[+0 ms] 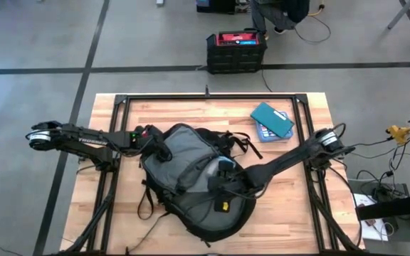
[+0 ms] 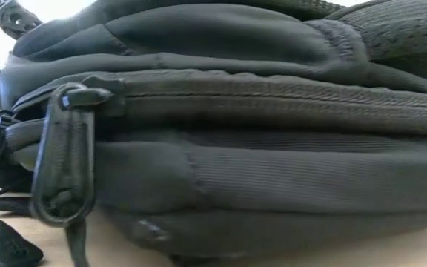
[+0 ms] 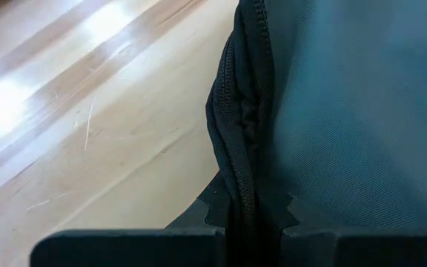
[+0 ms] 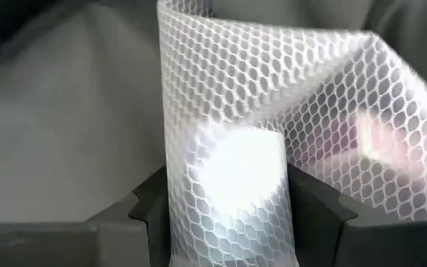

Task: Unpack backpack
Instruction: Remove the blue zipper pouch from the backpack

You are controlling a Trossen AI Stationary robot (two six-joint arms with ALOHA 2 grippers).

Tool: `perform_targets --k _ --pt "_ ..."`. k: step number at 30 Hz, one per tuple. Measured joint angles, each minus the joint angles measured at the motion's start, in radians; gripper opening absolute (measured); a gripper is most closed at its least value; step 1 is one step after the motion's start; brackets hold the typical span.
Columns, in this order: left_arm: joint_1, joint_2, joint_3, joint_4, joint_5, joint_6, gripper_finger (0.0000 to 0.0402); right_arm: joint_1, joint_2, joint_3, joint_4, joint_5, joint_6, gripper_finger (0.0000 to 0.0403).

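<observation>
Black fabric of the backpack [image 1: 191, 181] lies open on the wooden table [image 1: 290, 206]. The left hand [image 3: 252, 222] pinches the backpack's zipper edge at its left rim. Inside the backpack, the right hand [image 4: 232, 211] clamps a white mesh pouch [image 4: 273, 111].

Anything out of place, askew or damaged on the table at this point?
Nothing looks damaged or spilled. The backpack lies open mid-table, the left pincer shut on its zippered edge. The right pincer reaches inside, closed on a white mesh pouch. A teal book lies askew on another item near the far right corner.
</observation>
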Motion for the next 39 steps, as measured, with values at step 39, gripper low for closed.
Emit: perform_targets --k 39 --pt "0.103 -0.342 0.240 -0.253 -0.043 0.113 0.0008 0.098 -0.362 0.021 -0.306 0.273 0.088 0.0093"
